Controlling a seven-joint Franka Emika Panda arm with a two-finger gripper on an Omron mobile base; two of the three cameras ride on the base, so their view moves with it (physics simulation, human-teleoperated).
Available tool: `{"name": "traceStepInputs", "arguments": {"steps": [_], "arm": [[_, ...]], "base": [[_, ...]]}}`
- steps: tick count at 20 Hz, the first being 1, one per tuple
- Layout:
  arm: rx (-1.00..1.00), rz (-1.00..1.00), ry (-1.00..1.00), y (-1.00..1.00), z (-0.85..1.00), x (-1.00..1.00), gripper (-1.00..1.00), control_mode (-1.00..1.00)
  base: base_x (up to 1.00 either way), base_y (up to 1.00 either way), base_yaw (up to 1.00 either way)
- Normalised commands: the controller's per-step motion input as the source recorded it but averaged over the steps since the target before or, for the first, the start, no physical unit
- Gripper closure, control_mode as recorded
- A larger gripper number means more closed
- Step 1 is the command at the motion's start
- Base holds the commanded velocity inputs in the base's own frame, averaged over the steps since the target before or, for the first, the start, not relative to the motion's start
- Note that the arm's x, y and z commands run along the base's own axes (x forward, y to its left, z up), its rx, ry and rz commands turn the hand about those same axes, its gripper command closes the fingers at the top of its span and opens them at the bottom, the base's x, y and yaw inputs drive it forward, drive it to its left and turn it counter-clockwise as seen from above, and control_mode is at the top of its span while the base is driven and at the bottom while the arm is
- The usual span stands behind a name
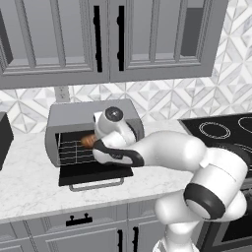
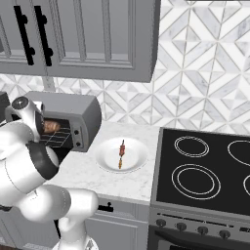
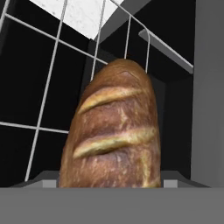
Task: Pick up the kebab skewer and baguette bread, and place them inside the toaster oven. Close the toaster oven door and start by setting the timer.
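Baguette bread (image 3: 111, 131), stubby golden-brown loaf with pale ridged slashes, sits inside grey rounded toaster oven (image 1: 74, 115), over wire rack (image 1: 74, 147). Hand view: loaf's long axis runs along gripper's line of sight, far end pointing away from hand. Gripper (image 1: 93, 142) reaches into oven mouth, fingers showing on either side of loaf; jaws set wide around it, but grip or release cannot be told. Dark glass toaster oven door (image 1: 93, 174) lies folded down flat. Thin kebab skewer (image 2: 121, 154) rests on white round plate (image 2: 105, 158) right of oven, long axis running near-to-far on plate.
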Motion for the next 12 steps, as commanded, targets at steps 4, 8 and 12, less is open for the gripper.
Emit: {"name": "traceStepInputs", "arguments": {"steps": [4,8,12], "arm": [[0.00,0.00,0.00,0.01,-0.04,0.26,1.00,-1.00],[0.00,0.00,0.00,0.09,-0.20,0.14,1.00,-1.00],[0.00,0.00,0.00,0.01,-0.05,0.17,1.00,-1.00]], "base": [[0.00,0.00,0.00],[0.00,0.00,0.00],[0.00,0.00,0.00]]}}
